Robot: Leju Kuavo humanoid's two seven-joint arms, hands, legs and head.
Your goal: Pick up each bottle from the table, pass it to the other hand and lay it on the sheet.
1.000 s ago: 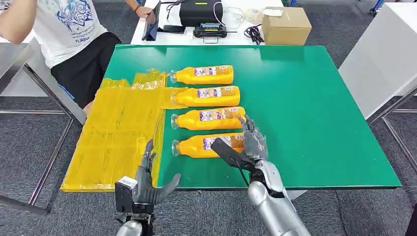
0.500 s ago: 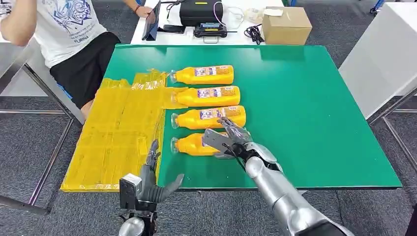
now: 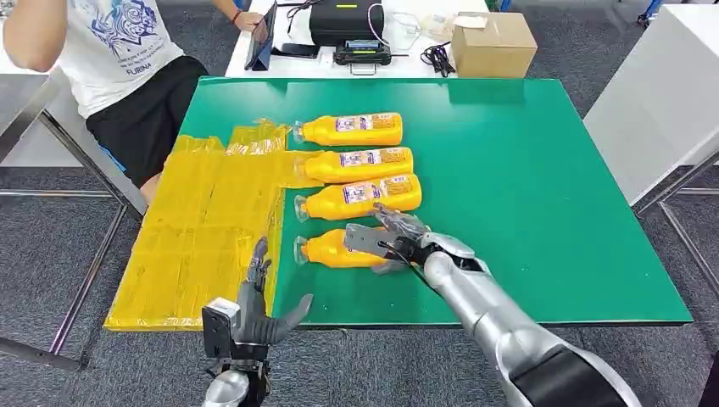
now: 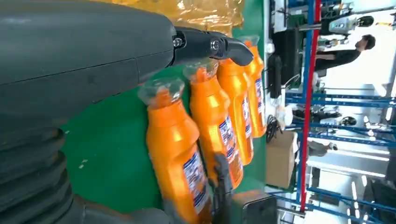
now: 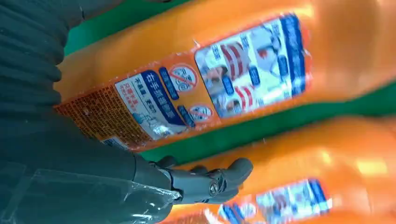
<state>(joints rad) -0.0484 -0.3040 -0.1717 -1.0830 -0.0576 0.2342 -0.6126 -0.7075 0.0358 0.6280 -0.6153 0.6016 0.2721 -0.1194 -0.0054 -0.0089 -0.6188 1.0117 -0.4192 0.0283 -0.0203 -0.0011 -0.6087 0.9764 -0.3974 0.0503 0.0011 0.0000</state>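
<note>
Four orange bottles are seen lying on their sides in a row on the green table [image 3: 551, 195], caps pointing towards the yellow sheet [image 3: 203, 237], which is draped over the table's left edge. The nearest bottle [image 3: 335, 250] is covered at its labelled middle by the right hand [image 3: 390, 242], fingers open over the body; no hold has been made yet, and the bottle is judged not yet lifted. The next bottle [image 3: 360, 197] lies just beside it. The left hand [image 3: 254, 314] is held above the near table edge, fingers spread, nothing in it. The bottles are judged full, moderately heavy, stiff, and smooth enough to slip or roll; a hold round the labelled waist is advised, leaving the neck end free for the receiving hand
</note>
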